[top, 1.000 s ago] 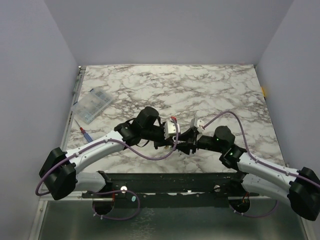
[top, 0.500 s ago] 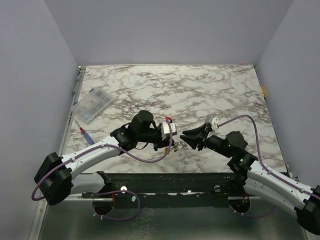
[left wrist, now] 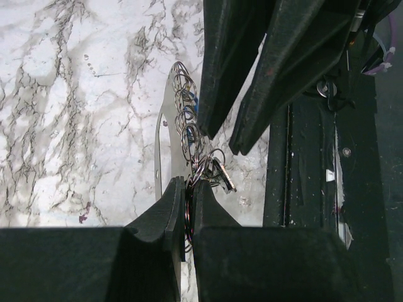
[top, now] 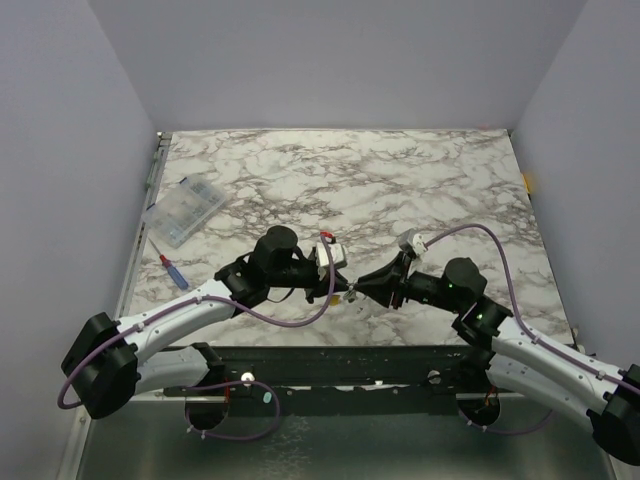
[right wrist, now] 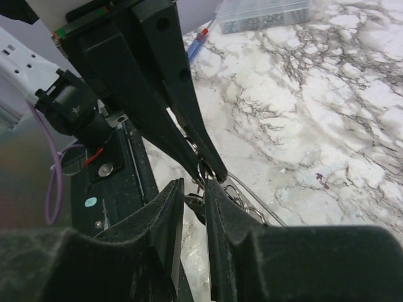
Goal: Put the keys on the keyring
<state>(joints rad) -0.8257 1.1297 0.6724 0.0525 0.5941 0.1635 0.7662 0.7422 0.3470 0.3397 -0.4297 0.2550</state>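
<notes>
My left gripper (top: 338, 286) is shut on the keyring (left wrist: 189, 211), a thin dark wire loop pinched between its fingertips in the left wrist view (left wrist: 187, 189). A bunch of small silvery rings (left wrist: 186, 119), a flat silvery blade (left wrist: 162, 135) and a small key (left wrist: 221, 177) hang from the loop well above the marble. My right gripper (top: 362, 287) faces the left one tip to tip. In the right wrist view (right wrist: 194, 184) its jaws stand a narrow gap apart, with a dark key part (right wrist: 197, 205) in the gap. Its fingers (left wrist: 227, 94) also show in the left wrist view.
A clear compartment box (top: 185, 210) lies at the table's left edge, and also shows in the right wrist view (right wrist: 264, 12). A red and blue tool (top: 172, 270) lies near it. The black base rail (top: 330, 365) runs along the near edge, on the near side of the grippers.
The right gripper drew back to the right, then came in again to meet the left one. The left gripper rose slightly, still holding the keyring.
</notes>
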